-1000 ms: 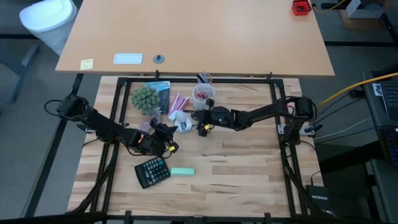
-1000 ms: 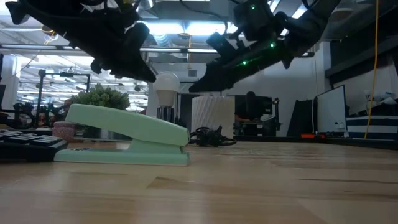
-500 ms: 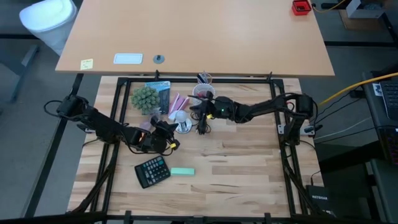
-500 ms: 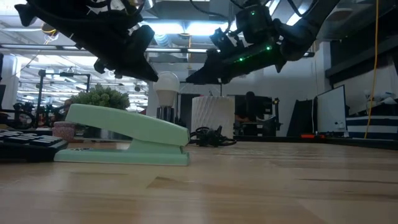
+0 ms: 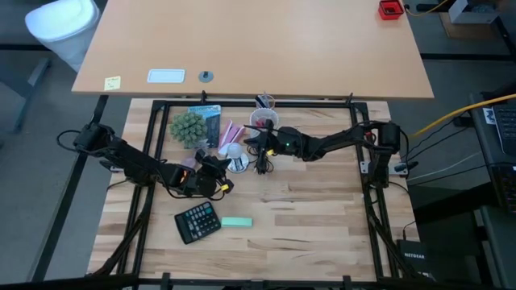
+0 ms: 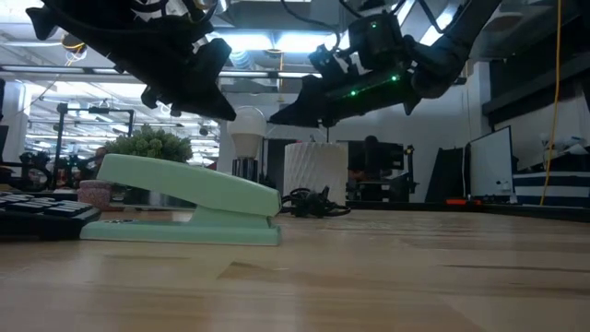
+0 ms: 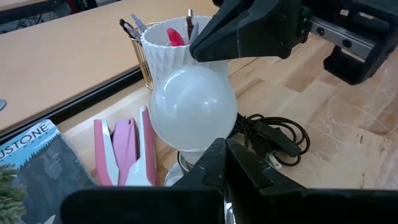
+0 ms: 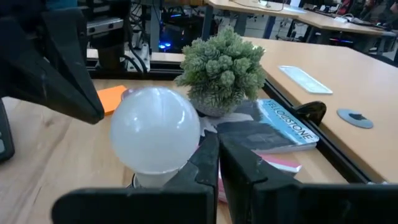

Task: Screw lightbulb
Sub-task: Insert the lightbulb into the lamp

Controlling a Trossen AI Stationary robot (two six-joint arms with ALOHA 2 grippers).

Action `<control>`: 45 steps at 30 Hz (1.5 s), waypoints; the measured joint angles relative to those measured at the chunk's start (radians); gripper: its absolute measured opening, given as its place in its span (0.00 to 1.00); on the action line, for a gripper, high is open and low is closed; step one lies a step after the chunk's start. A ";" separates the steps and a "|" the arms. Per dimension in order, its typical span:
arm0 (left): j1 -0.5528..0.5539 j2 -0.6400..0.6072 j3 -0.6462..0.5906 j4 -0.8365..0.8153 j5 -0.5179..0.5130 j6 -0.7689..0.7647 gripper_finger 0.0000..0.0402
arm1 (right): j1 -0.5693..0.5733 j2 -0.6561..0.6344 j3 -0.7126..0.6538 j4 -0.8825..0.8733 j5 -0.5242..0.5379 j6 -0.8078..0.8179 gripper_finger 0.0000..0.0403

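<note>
The pale round lightbulb (image 5: 233, 151) stands upright, its neck in a shiny round base (image 5: 239, 165) with a black cord (image 7: 273, 134), at the table's far middle. It also shows in the low view (image 6: 247, 127). My left gripper (image 5: 216, 174) is shut and hovers on the bulb's near left side, pointing at its neck (image 7: 193, 146). My right gripper (image 5: 251, 145) is shut and hovers on the bulb's right side, its tips just short of the globe (image 8: 155, 127). No frame shows either one touching the bulb.
A white ribbed cup with pens (image 7: 168, 37) stands behind the bulb. A pink stapler (image 7: 127, 152), a book (image 8: 286, 127) and a small green plant (image 5: 187, 126) stand to its left. A calculator (image 5: 197, 221) and a green stapler (image 6: 184, 198) lie nearer.
My right gripper has risen and gone toward the table's far edge and a little left, from over the black cord to beside the bulb's globe. The bulb stands as before.
</note>
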 joint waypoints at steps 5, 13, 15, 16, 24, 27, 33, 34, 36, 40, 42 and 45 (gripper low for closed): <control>0.000 0.000 0.000 0.000 0.000 0.000 0.00 | 0.000 0.002 0.000 0.000 0.000 0.001 0.05; 0.012 0.000 0.000 -0.001 0.000 0.000 0.00 | 0.000 0.002 0.000 -0.005 -0.068 0.033 0.05; 0.013 0.000 0.000 -0.001 -0.001 -0.004 0.00 | 0.000 0.002 0.000 -0.004 -0.069 0.033 0.05; 0.014 0.000 0.000 -0.003 -0.003 -0.005 0.00 | 0.000 0.002 0.000 -0.005 -0.070 0.033 0.05; 0.018 0.000 0.000 -0.008 -0.008 -0.008 0.00 | 0.002 0.002 0.000 -0.005 -0.118 0.059 0.05; 0.020 0.000 0.000 -0.008 -0.017 -0.008 0.00 | 0.010 0.002 0.000 -0.005 -0.132 0.064 0.05; 0.021 0.001 0.000 -0.012 -0.056 -0.008 0.00 | 0.043 0.002 0.000 -0.004 -0.132 0.063 0.05; 0.023 0.001 0.000 -0.012 -0.056 -0.012 0.00 | 0.048 0.002 0.000 -0.004 -0.133 0.063 0.05; 0.028 0.001 0.000 -0.012 -0.056 -0.022 0.00 | 0.056 0.002 0.000 -0.005 -0.133 0.063 0.05; 0.046 0.001 0.000 -0.013 -0.057 -0.022 0.00 | 0.070 0.002 0.000 -0.005 -0.134 0.063 0.05; 0.056 0.001 0.000 -0.014 -0.057 -0.022 0.00 | 0.080 0.002 0.000 -0.005 -0.134 0.063 0.05; 0.065 0.001 0.000 -0.017 -0.057 -0.021 0.00 | 0.095 0.002 0.000 -0.005 -0.134 0.063 0.05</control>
